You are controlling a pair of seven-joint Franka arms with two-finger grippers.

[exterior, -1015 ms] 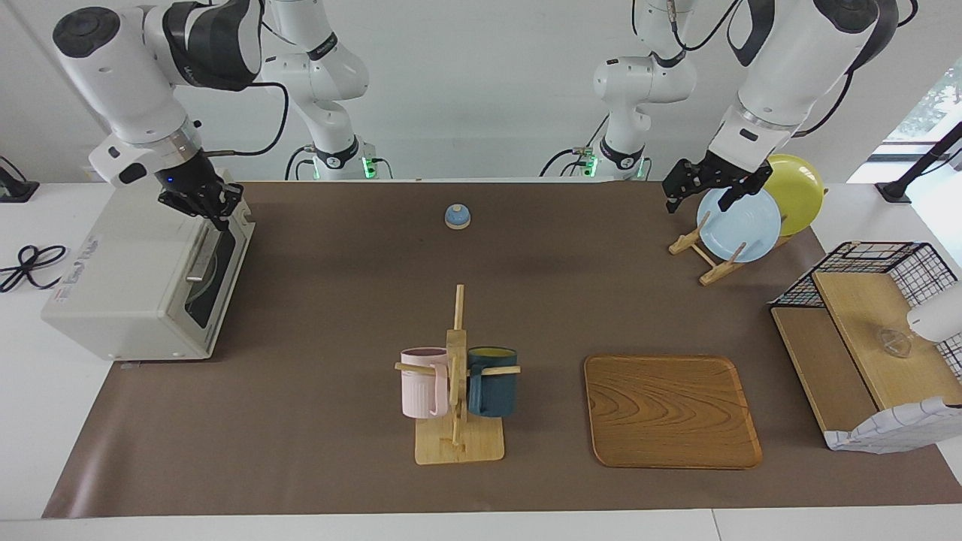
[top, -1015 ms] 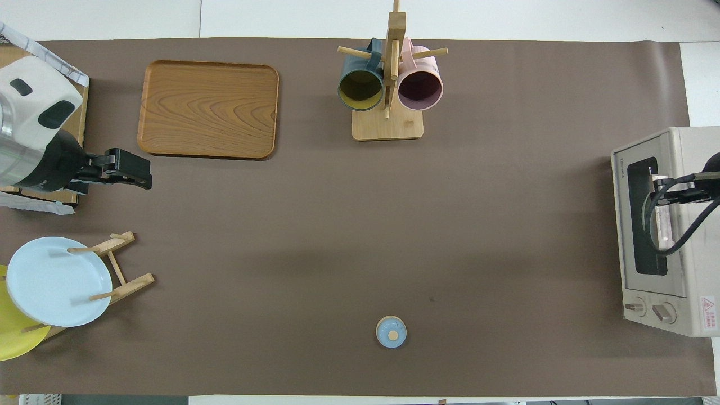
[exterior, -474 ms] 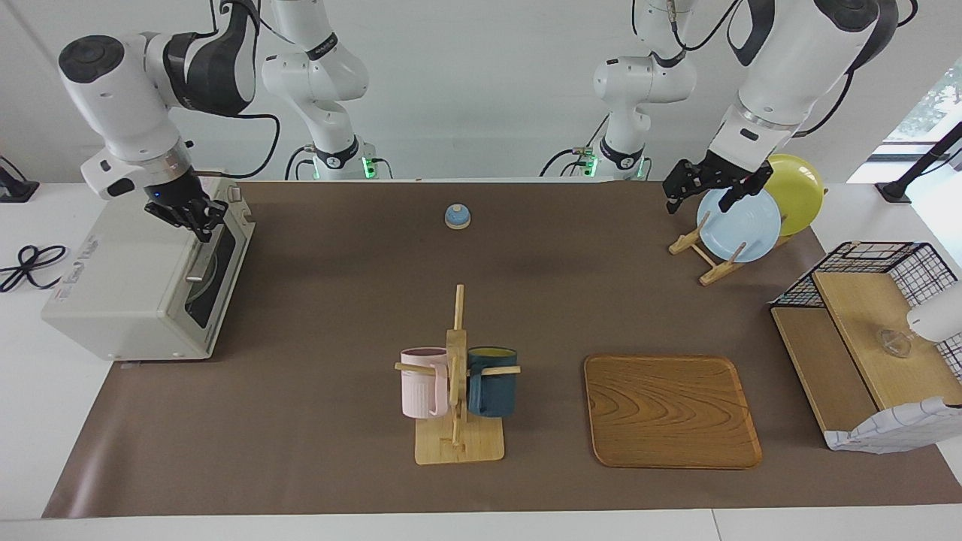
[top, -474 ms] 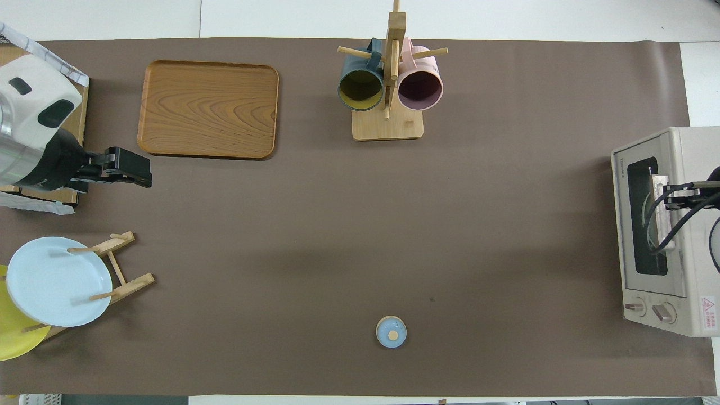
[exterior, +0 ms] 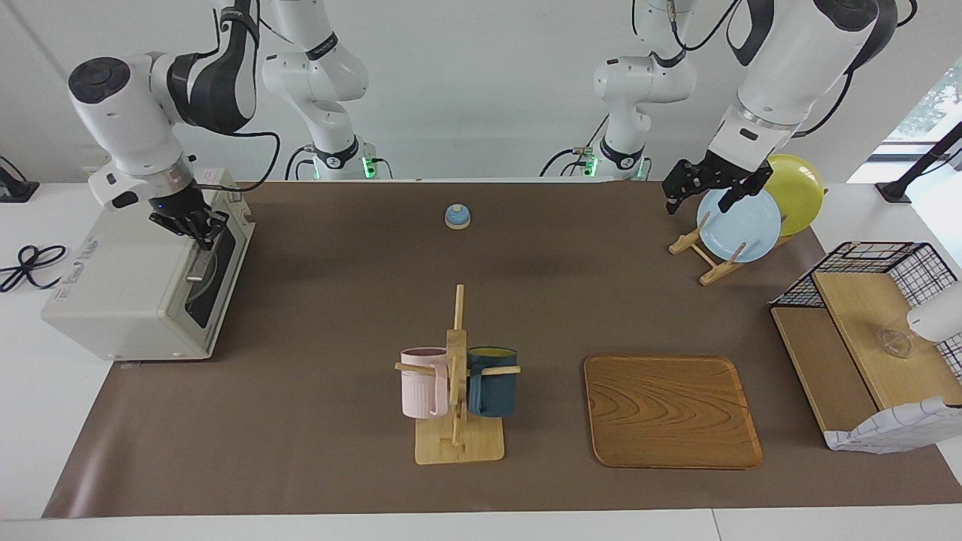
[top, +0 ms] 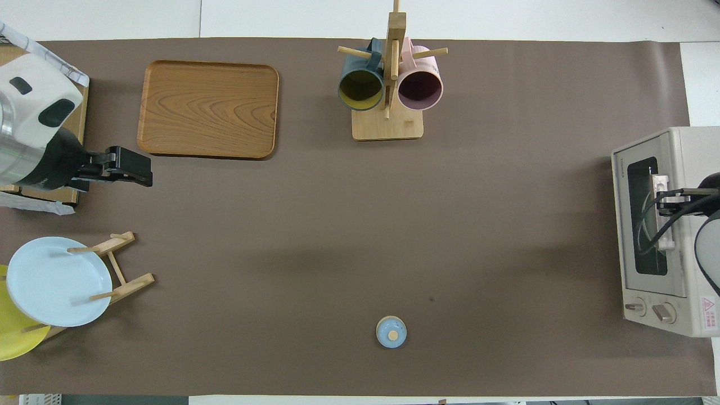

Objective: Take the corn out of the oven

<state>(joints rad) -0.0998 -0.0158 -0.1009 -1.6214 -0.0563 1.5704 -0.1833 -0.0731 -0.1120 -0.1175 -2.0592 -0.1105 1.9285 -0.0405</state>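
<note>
The off-white oven (exterior: 120, 289) (top: 689, 152) stands at the right arm's end of the table, its dark glass door closed. The corn is hidden from view. My right gripper (exterior: 201, 231) (top: 661, 198) is shut, with its fingertips at the upper end of the door's metal bar handle (exterior: 197, 264) (top: 664, 228). I cannot tell whether they touch the bar. My left gripper (exterior: 703, 194) (top: 132, 170) hangs open and holds nothing, above the mat between the tray and the plate rack; that arm waits.
A wooden rack (exterior: 706, 259) holds a pale blue plate (exterior: 740, 225) and a yellow plate (exterior: 798, 191). A mug tree (exterior: 457, 406) with two mugs, a wooden tray (exterior: 671, 411), a small blue bell (exterior: 457, 216) and a wire basket (exterior: 875, 255) are also on the mat.
My right gripper has come down from above the oven's top edge to the door handle, staying shut. The left arm has not moved.
</note>
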